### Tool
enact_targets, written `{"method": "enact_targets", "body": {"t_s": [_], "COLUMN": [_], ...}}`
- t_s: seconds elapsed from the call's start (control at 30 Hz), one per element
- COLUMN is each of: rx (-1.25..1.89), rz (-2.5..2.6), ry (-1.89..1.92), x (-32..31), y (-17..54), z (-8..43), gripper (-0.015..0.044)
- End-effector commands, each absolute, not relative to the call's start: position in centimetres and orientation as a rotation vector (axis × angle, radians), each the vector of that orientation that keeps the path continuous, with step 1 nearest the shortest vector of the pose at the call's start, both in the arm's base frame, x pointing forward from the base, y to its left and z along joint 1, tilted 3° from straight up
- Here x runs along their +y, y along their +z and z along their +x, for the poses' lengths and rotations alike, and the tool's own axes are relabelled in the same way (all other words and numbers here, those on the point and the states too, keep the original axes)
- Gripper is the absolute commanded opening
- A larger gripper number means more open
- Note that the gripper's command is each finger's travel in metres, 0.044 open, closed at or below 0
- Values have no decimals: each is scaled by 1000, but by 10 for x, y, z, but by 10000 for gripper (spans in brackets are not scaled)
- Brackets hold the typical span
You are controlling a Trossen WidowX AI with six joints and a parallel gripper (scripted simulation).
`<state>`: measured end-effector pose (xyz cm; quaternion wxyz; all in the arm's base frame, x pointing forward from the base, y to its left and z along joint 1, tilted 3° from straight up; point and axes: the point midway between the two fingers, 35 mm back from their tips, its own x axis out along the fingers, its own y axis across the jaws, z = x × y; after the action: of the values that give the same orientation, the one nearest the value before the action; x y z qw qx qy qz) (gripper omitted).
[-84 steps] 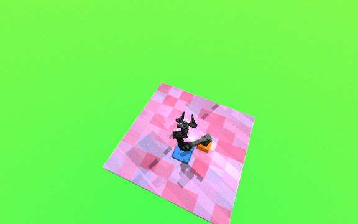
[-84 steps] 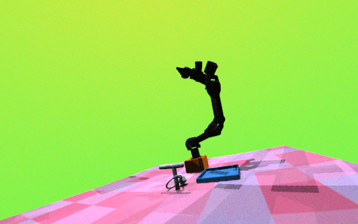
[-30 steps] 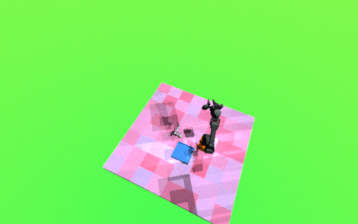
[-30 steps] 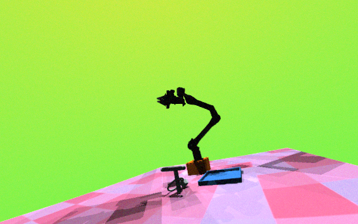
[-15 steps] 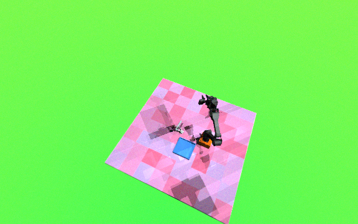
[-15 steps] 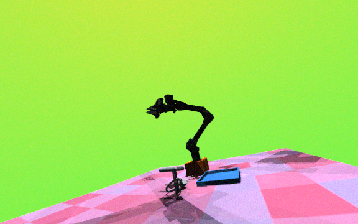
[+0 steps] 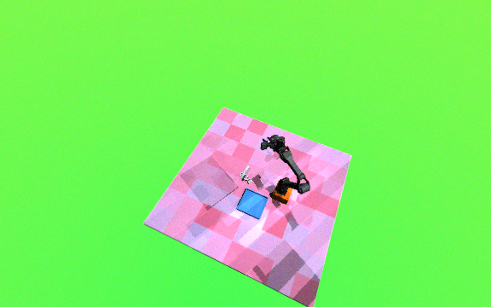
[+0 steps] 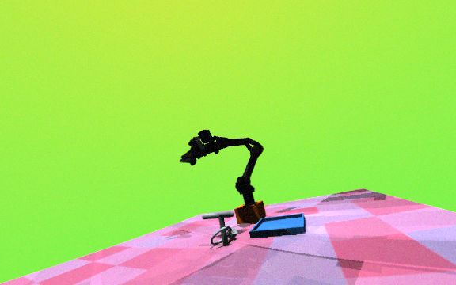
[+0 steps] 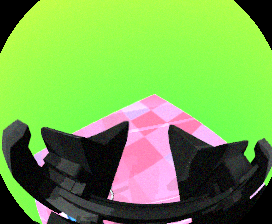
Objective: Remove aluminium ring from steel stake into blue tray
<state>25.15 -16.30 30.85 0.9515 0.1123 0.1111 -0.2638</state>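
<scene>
Progress: 0 of 3 steps done. Ring [image 8: 213,238] is around the foot of the stake [image 7: 245,170] [image 8: 222,224], under the bar [image 8: 208,216], tilted rather than flat. Tray [image 7: 251,204] [image 8: 279,225] has no ring in it. Left: get the ring off past the bar, lay it flat in the tray, let go and back off.

Gripper [image 7: 263,144] [image 8: 184,160] [image 9: 148,127]: released, part-way open, 0 items between the 2 fingers; the wrist view shows a plain gap. It hangs high, well apart from ring and stake. Ring sits well below the jaws and off to the tray side in the top view. Next, I'd say: bring the gripper over and down to the ring. Watch for snagging the bar.
</scene>
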Motion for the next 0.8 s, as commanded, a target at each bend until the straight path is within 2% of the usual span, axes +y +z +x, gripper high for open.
{"method": "enact_targets", "body": {"t_s": [0.0, 0.4, 0.77], "rx": [310, 584, 840], "rz": [240, 244, 110], "ry": [-488, -316, -176], "x": [-151, -85, -23], "y": [274, 165, 68], "z": [269, 301, 285], "gripper": [200, 200, 200]}}
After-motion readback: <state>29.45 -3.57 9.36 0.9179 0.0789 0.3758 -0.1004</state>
